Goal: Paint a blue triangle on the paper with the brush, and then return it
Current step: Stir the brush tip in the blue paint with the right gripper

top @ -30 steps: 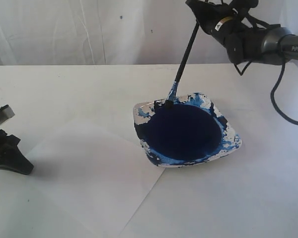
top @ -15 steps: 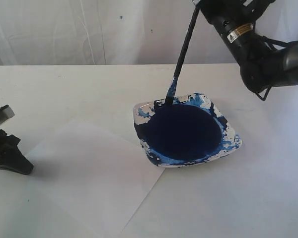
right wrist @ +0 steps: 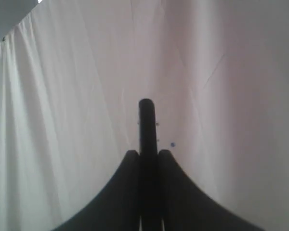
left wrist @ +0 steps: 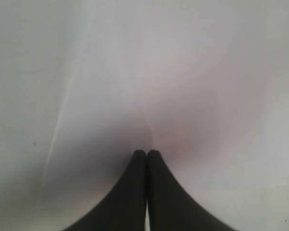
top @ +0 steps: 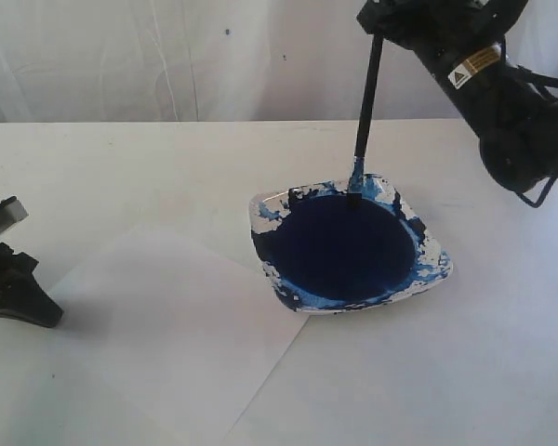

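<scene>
Brush (top: 365, 111) tip slid right along far rim of the dish (top: 440, 265), pinched by right pincer (top: 377, 28); loading paint, next carry it left to blank paper (top: 167, 316), left pincer (left wrist: 147, 154) pressed together there.

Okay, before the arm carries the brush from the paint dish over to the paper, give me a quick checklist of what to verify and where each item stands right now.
1. Grip on the brush: ok. The right gripper is shut on its handle, and the brush is near upright.
2. Paint on the bristle tip: cannot tell. It looks blue and sits at the far edge of the pool in the dish.
3. State of the paper: ok. It is flat, with no strokes on it yet.
4. Sheet held down: cannot tell. The left gripper is shut, tips over the paper, contact unclear.
5. Sheet corner free of the dish: cannot tell.
</scene>
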`<state>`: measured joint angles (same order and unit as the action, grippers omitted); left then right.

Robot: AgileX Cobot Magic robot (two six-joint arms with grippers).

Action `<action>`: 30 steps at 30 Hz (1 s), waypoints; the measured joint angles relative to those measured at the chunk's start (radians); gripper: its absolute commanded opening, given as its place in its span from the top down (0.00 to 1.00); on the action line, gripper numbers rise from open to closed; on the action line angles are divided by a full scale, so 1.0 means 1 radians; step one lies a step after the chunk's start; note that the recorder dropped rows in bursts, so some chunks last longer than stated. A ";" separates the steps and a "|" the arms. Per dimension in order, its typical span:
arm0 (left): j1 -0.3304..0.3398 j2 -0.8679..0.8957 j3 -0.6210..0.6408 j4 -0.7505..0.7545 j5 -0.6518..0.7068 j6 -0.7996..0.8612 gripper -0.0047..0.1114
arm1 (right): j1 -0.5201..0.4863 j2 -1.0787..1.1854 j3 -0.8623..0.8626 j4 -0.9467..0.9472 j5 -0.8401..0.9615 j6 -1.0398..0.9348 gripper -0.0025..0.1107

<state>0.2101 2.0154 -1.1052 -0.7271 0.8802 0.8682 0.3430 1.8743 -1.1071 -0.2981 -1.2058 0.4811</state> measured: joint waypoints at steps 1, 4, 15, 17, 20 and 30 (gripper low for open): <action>0.000 0.000 0.000 0.000 0.000 0.000 0.96 | 0.000 0.007 0.000 0.034 0.000 -0.008 0.98; 0.000 0.000 0.000 0.000 0.000 0.000 0.96 | 0.000 0.036 0.000 0.117 0.000 -0.017 0.98; 0.000 0.000 0.000 0.000 0.000 0.000 0.96 | 0.002 0.082 -0.056 0.179 0.059 -0.039 0.98; 0.000 0.000 0.000 0.000 0.000 0.000 0.96 | 0.006 0.088 -0.069 0.214 0.070 -0.043 0.98; 0.000 0.000 0.000 0.000 0.000 0.000 0.96 | 0.006 0.096 -0.071 0.209 0.042 0.010 0.98; 0.000 0.000 0.000 0.000 0.000 0.000 0.96 | 0.012 0.116 -0.119 0.181 0.134 -0.047 0.98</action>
<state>0.2101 2.0154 -1.1052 -0.7271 0.8802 0.8682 0.3554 1.9899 -1.2266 -0.1166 -1.0720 0.4336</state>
